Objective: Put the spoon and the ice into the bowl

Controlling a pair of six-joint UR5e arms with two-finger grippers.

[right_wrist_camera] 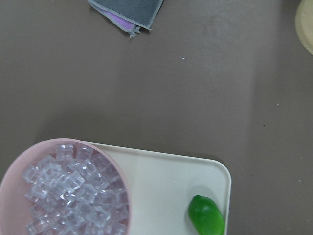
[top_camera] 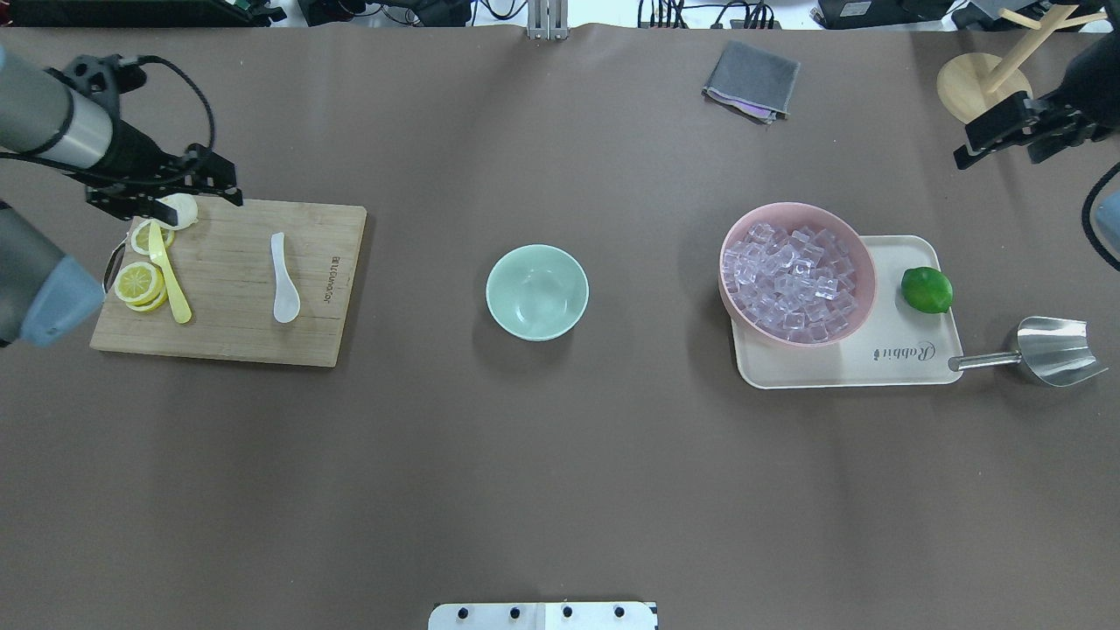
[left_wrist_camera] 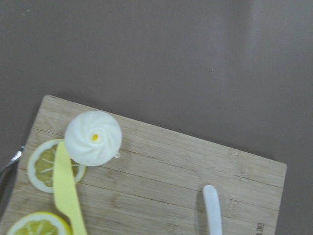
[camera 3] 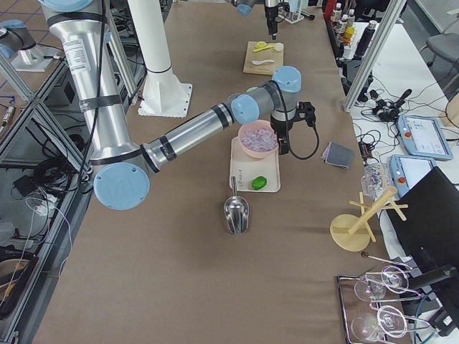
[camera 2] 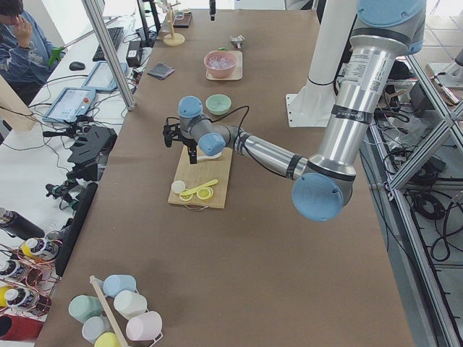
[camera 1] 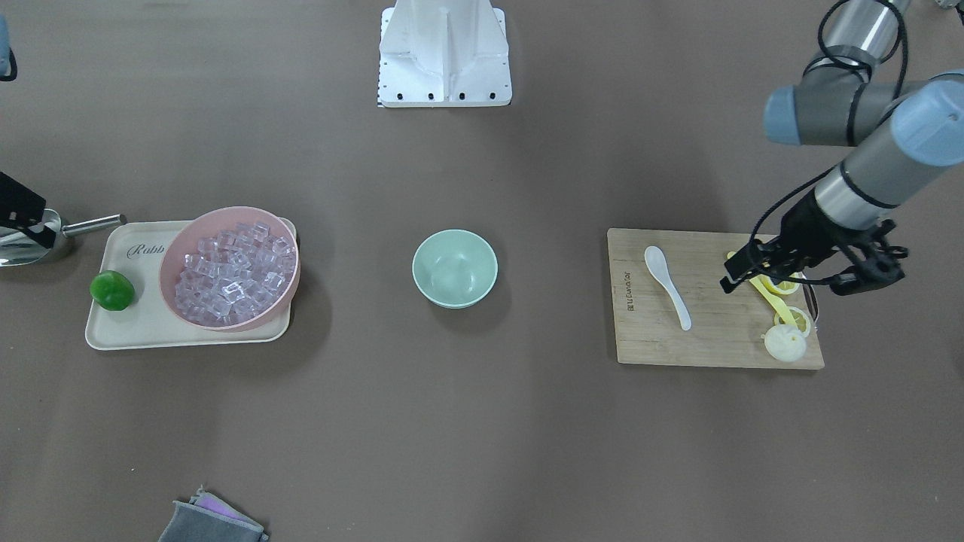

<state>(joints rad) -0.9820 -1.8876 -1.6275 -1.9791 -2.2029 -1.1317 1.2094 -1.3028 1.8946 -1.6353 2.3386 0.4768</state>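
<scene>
1. Overhead exterior: left hand (top_camera: 219, 185), fingers apart and empty, hovers above wooden cutting board (top_camera: 236, 332).
2. Well beyond round pink bowl (top_camera: 862, 254), right hand (top_camera: 967, 144), also spread, holds nothing.
3. On board lies glossy white spoon (top_camera: 283, 280); clear ice cubes (top_camera: 792, 280) fill pink bowl; mint-green bowl (top_camera: 525, 262) stands apart on surface (top_camera: 560, 481).

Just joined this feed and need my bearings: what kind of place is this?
Most likely a robotics lab, not a kitchen: a person sits beside a teach pendant, and aluminium framing borders the brown-covered table.

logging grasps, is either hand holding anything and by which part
Nothing is held. The left hand hovers open above the wooden cutting board, apart from the small white soup spoon; the right hand is open and empty.
</scene>
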